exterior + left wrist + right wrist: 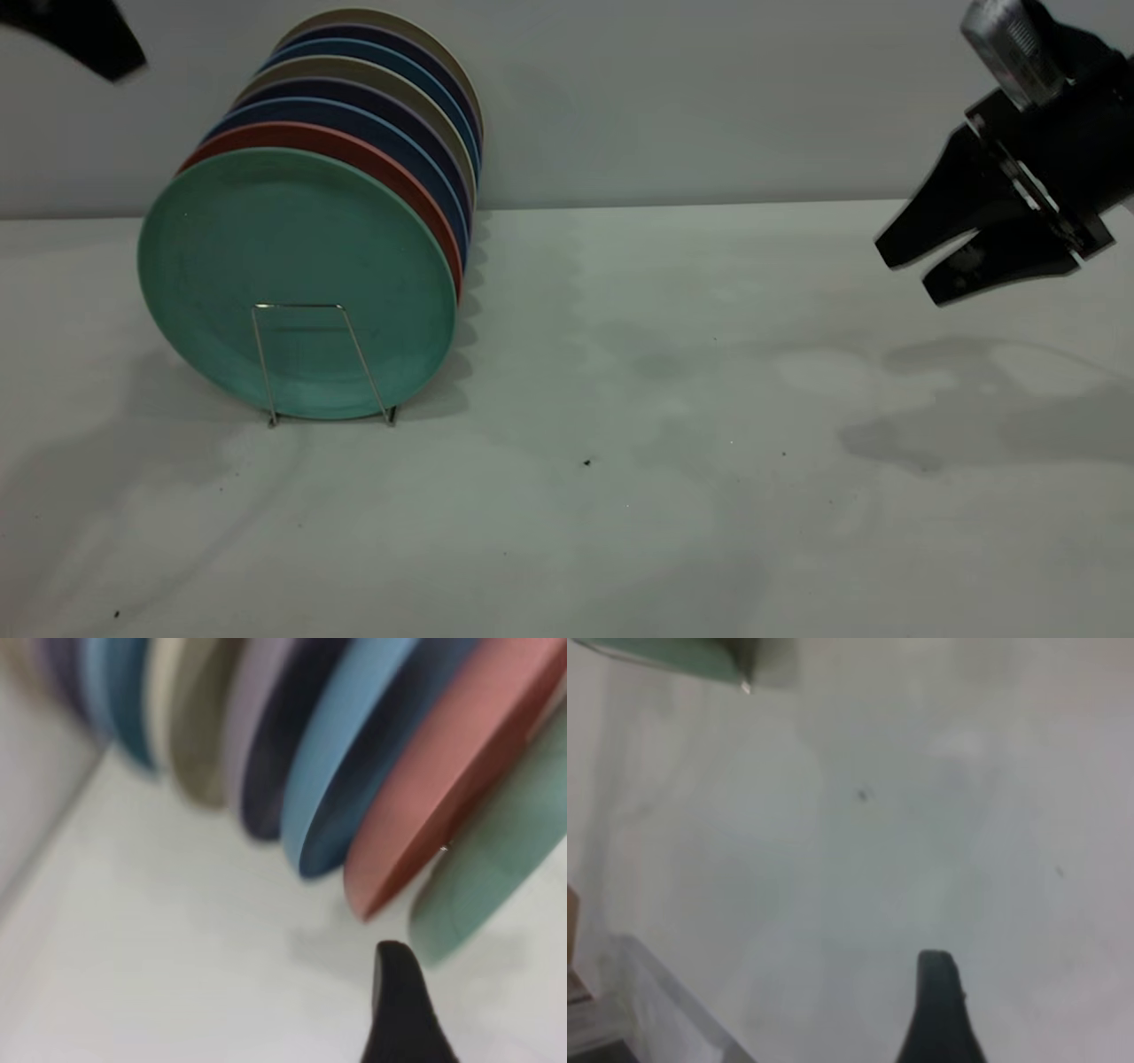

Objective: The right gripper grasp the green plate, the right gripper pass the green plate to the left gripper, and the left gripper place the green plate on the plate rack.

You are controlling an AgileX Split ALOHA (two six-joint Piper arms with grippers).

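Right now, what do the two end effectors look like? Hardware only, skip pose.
The right end effector is matte black with two wedge-shaped fingers that taper toward the tips, mounted on a black arm, with a silvery ribbed part above it. The left end effector shows only as a dark, blurred wedge shape at the exterior view's top left corner; no markings or cables can be made out.

A salmon-pink plate [372,155] stood on edge near the table's [673,478] far left corner, with dark blue plates [354,120] and beige plates [390,75] lined up behind it.
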